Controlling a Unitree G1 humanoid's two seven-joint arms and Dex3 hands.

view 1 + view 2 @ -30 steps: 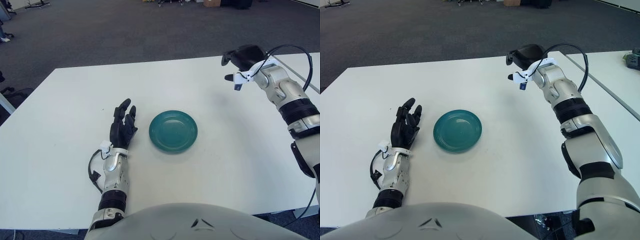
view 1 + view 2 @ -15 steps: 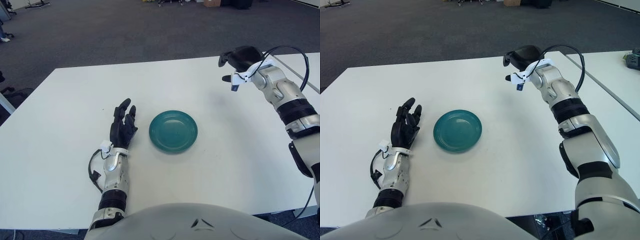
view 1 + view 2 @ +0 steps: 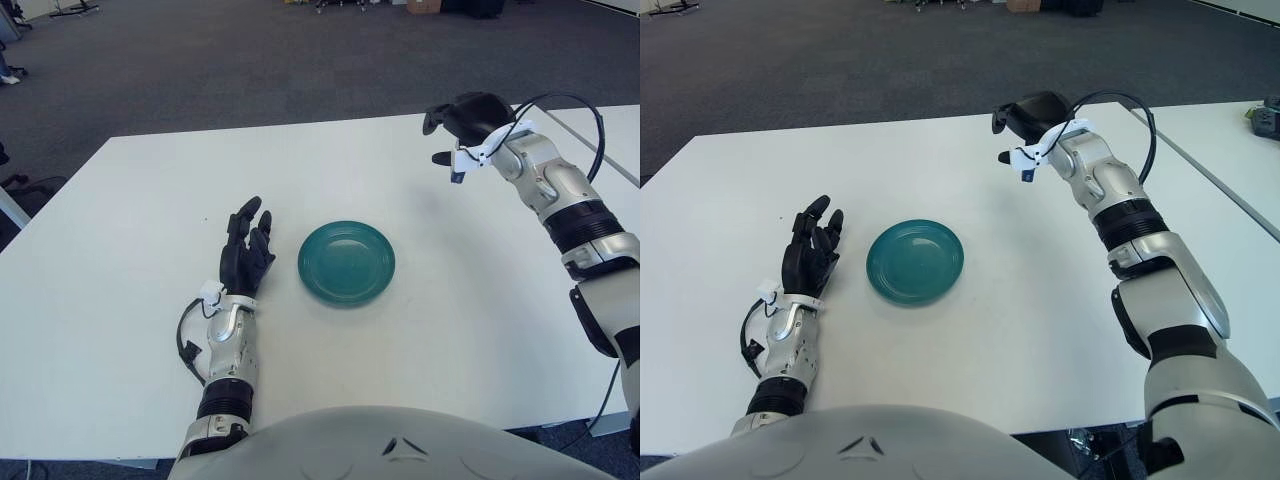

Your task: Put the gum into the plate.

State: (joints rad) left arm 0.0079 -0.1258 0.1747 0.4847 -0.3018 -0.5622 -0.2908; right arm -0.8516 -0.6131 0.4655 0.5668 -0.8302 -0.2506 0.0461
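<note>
While the teal plate [image 3: 347, 263] sits bare near the middle of the white desk [image 3: 120, 300], the right hand [image 3: 462, 120] is raised above the desk on the far right side of the plate, well apart from it, its dark fingers curled. A small blue-and-white piece shows just under that hand, likely the gum [image 3: 457, 176], though whether the fingers actually clamp it cannot be told. The left hand [image 3: 246, 250] shows just left of the plate, fingers spread and holding nothing.
</note>
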